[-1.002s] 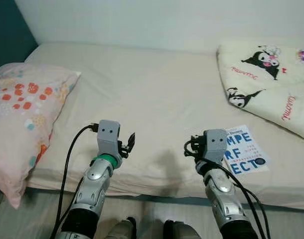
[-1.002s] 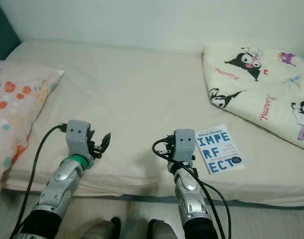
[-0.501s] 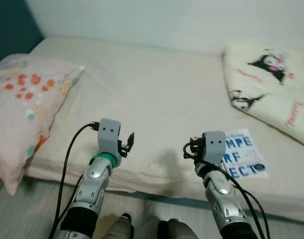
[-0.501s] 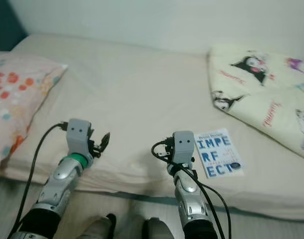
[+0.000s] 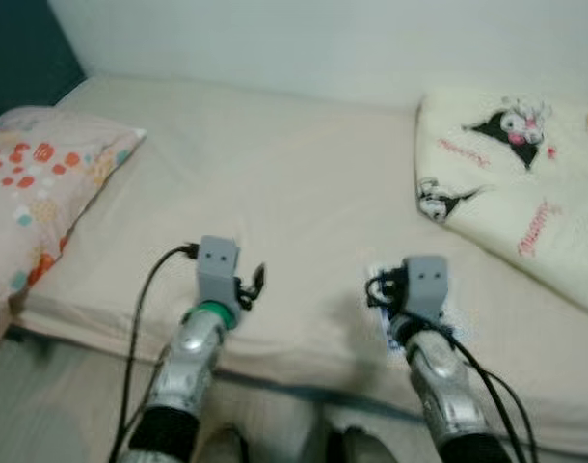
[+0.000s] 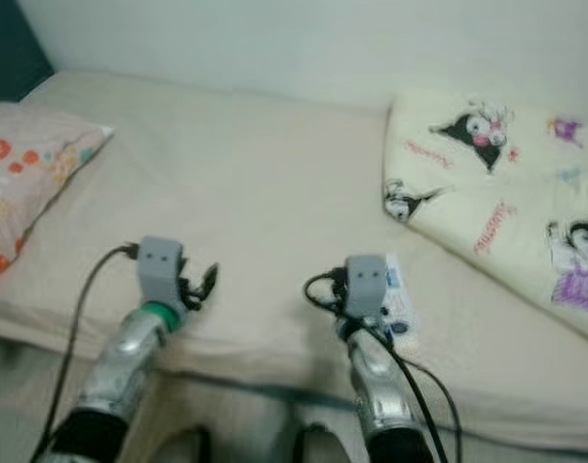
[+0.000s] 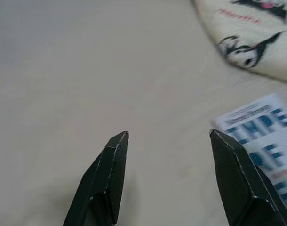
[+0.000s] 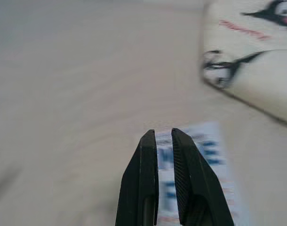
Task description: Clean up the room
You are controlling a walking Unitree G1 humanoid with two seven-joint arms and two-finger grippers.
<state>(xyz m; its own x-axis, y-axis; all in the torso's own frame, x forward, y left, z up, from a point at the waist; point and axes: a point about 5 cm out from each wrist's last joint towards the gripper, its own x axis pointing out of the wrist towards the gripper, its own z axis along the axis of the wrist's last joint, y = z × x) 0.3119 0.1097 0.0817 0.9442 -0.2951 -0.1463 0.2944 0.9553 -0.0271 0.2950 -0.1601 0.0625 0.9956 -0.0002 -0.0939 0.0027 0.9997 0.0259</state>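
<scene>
Floral pillow [image 5: 39, 198] lies at the bed's [image 5: 294, 183] left end; left hand [image 7: 167, 136] hovers over bare sheet near the front edge, fingers spread wide, grasping nothing. Right hand [image 8: 164, 134] hangs well above the blue-lettered book [image 6: 398, 299] at the bed's front right, fingers nearly closed with only a thin gap, gripping nothing. Cartoon-print blanket [image 5: 516, 183] is folded on the bed's right, beyond the book.

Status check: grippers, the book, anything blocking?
Left gripper open over bare bed. Right gripper shut, empty, above the book. Book flat near bed edge, beside blanket. Nothing in the way.
</scene>
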